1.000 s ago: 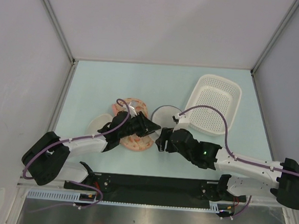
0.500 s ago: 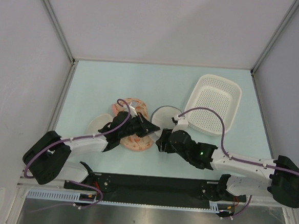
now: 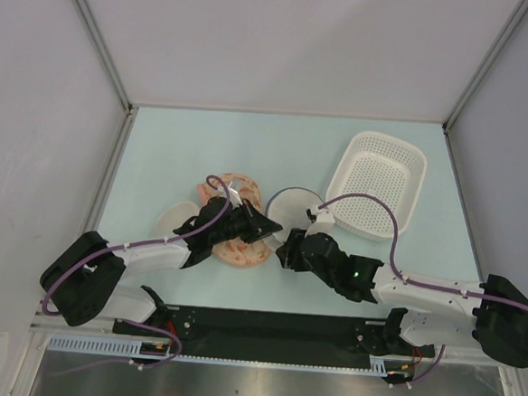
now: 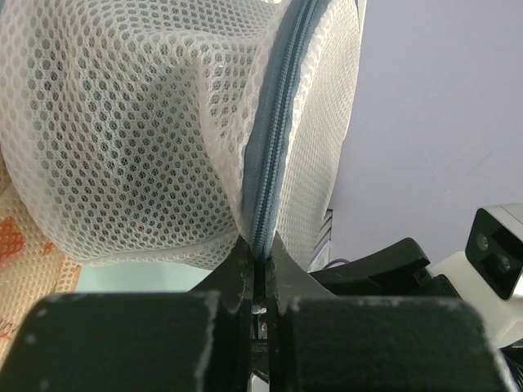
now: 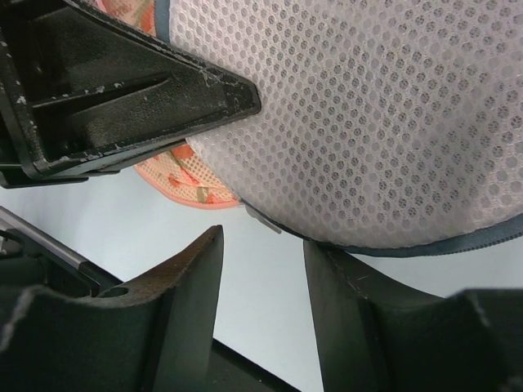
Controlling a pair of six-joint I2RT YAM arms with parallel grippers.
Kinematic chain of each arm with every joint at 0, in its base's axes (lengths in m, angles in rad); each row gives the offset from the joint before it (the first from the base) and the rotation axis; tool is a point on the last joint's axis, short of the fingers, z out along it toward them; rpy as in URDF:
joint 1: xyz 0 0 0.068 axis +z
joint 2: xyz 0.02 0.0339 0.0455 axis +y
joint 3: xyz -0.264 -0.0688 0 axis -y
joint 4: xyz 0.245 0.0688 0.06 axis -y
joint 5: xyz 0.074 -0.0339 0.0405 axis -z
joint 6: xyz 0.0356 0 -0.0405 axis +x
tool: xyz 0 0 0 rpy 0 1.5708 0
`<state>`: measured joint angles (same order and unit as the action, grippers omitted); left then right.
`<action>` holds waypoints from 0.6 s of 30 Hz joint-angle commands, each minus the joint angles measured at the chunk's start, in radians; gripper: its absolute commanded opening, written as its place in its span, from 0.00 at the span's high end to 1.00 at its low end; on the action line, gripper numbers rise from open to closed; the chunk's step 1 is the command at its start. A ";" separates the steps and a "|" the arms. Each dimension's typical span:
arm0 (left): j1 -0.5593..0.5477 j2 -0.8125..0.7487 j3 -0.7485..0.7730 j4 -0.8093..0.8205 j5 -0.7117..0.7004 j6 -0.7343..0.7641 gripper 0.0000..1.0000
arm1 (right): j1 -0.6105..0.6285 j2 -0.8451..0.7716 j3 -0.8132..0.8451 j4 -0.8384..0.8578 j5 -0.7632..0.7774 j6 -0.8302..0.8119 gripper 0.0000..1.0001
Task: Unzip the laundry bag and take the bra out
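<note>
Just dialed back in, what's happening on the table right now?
The left pincer is shut on the zipper band of the laundry bag. The right pincer is open beside the bag's rim, close to a small tab that may be the zipper pull. The zipper looks closed where visible; no bra shows.

The laundry bag [image 4: 139, 139] runs off the top and left edges of the left wrist view, and its mesh gives nothing away inside. From above, the left pincer [image 3: 269, 225] covers its near rim; the peach item [image 3: 240, 253] lies half under that arm.
</note>
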<state>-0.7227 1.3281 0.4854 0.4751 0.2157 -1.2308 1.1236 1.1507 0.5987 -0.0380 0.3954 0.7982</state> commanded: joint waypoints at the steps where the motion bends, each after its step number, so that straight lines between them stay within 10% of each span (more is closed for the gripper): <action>1: -0.006 -0.012 0.015 0.017 0.011 -0.025 1.00 | -0.001 -0.011 -0.019 0.101 0.042 0.016 0.53; 18: -0.006 -0.007 0.016 0.033 0.019 -0.039 1.00 | 0.010 0.001 -0.031 0.132 0.126 0.022 0.81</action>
<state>-0.7227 1.3281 0.4854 0.4843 0.2138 -1.2579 1.1294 1.1530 0.5648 0.0467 0.4541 0.8127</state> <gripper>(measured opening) 0.036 0.245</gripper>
